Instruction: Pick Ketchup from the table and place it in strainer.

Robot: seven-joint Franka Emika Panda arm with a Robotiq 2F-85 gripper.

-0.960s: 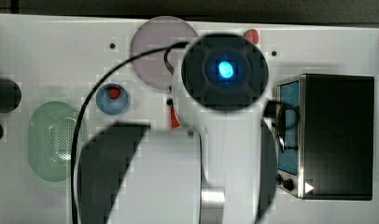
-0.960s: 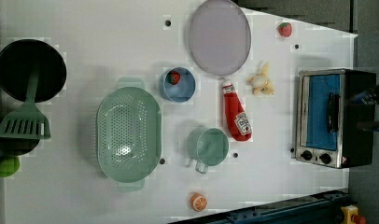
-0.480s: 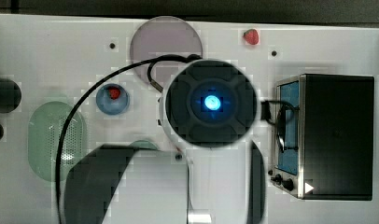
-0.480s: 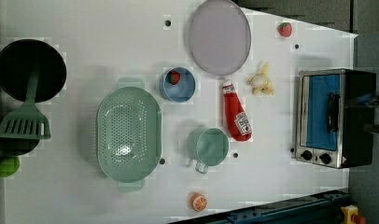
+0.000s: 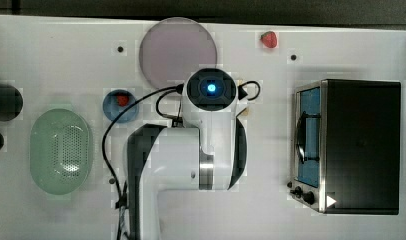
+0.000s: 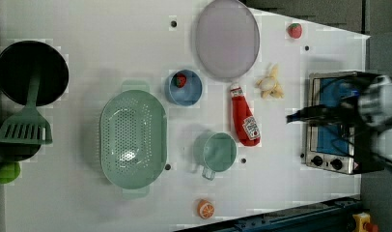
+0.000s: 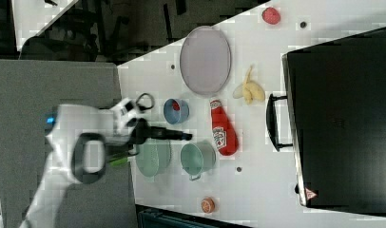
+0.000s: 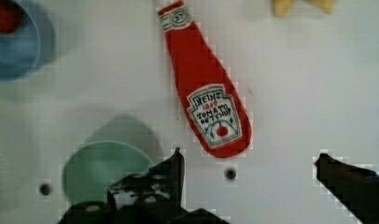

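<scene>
The Ketchup (image 6: pixel 245 121) is a red squeeze bottle lying flat on the white table, cap toward the grey-lilac plate. It also appears in the right view (image 7: pixel 223 127) and close up in the wrist view (image 8: pixel 206 88). My gripper (image 8: pixel 249 156) is open above the table just past the bottle's base, with nothing between its dark fingers (image 8: pixel 176 165). The right view has the gripper (image 7: pixel 187 137) beside the blue bowl. The strainer (image 6: pixel 133 140), a pale mint-green oval basket, sits empty at the left view's left (image 5: pixel 61 150). In the top view my arm hides the bottle.
A toaster oven (image 6: pixel 334 125) stands at the left view's right. Around the bottle lie a grey-lilac plate (image 6: pixel 227 38), a blue bowl (image 6: pixel 183 87) with a strawberry, a green cup (image 6: pixel 216 152) and a banana (image 6: pixel 269 84). A black pan (image 6: pixel 30 72) and spatula sit far left.
My wrist looks smaller in the top view, so the arm has dropped toward the table. In the left view it has come in over the oven. The table's objects have not moved.
</scene>
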